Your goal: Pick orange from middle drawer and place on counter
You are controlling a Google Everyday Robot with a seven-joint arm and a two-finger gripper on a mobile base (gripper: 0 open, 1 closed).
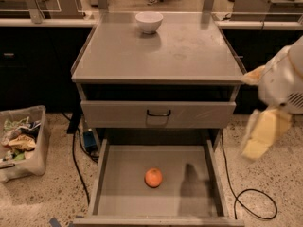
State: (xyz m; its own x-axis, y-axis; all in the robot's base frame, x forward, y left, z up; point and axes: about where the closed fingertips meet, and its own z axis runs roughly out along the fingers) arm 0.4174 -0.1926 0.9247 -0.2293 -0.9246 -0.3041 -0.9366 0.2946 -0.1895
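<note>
The orange [153,178] lies on the bare floor of the open middle drawer [123,188], slightly left of the drawer's centre. The counter [189,51] is the flat grey cabinet top above it. My gripper [262,132] hangs at the right of the cabinet, outside the drawer, to the right of and above the orange and below counter level. It holds nothing that I can see. The arm casts a shadow on the drawer floor to the right of the orange.
A white bowl [149,21] stands at the back of the counter. A closed drawer face with a black handle [158,113] sits above the open drawer. A bin of wrappers [21,141] stands on the floor at left. A black cable [255,203] loops on the floor at right.
</note>
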